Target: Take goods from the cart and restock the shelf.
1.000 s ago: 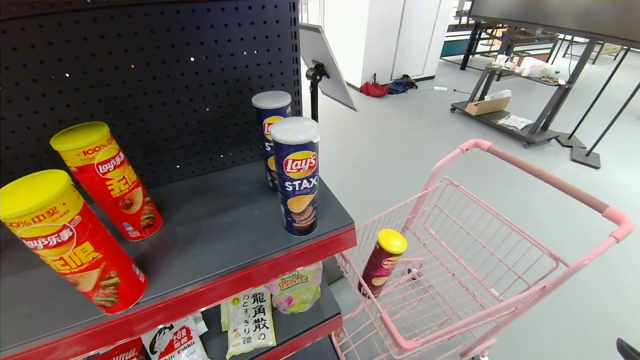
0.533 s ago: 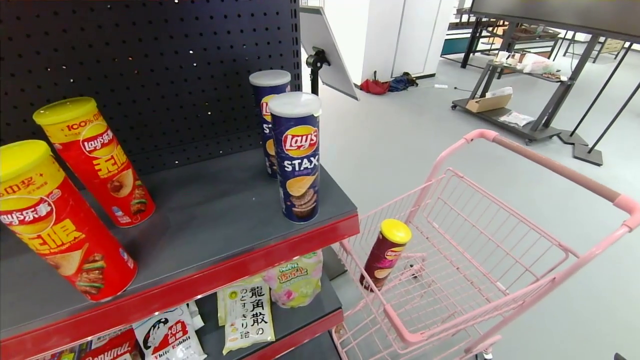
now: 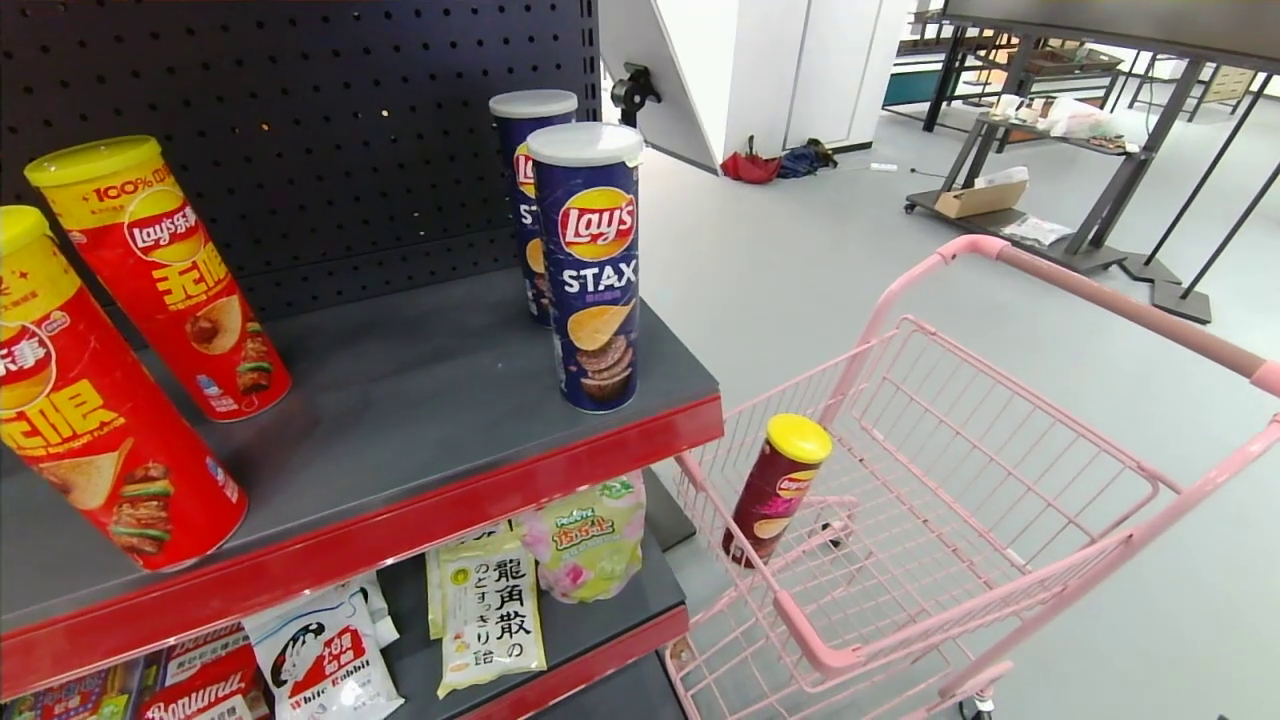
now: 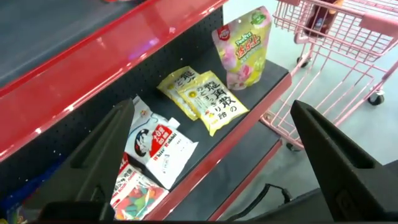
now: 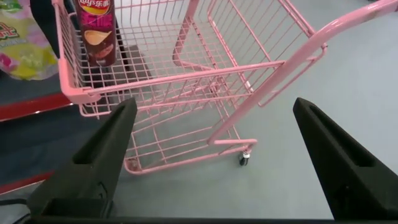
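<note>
Head view: the maroon chip can (image 3: 778, 488) stands in the pink cart (image 3: 1090, 302), seemingly leaning on the wire wall at its 9 o'clock. The shelf (image 3: 420, 400) and its blue cans (image 3: 592, 270) lie at 10 o'clock. Left gripper (image 4: 208, 124) and right gripper (image 5: 214, 118) are spread wide and hold nothing. An off-centre nudge could topple the can, and fingers may snag wires.

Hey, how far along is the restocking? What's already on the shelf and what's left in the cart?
Done: two red cans and two blue cans stand on the top shelf.
In hand: nothing. The left gripper and right gripper are both open and empty, and the right one faces the cart.
Left: one maroon can stands in the cart, not yet picked.
</note>
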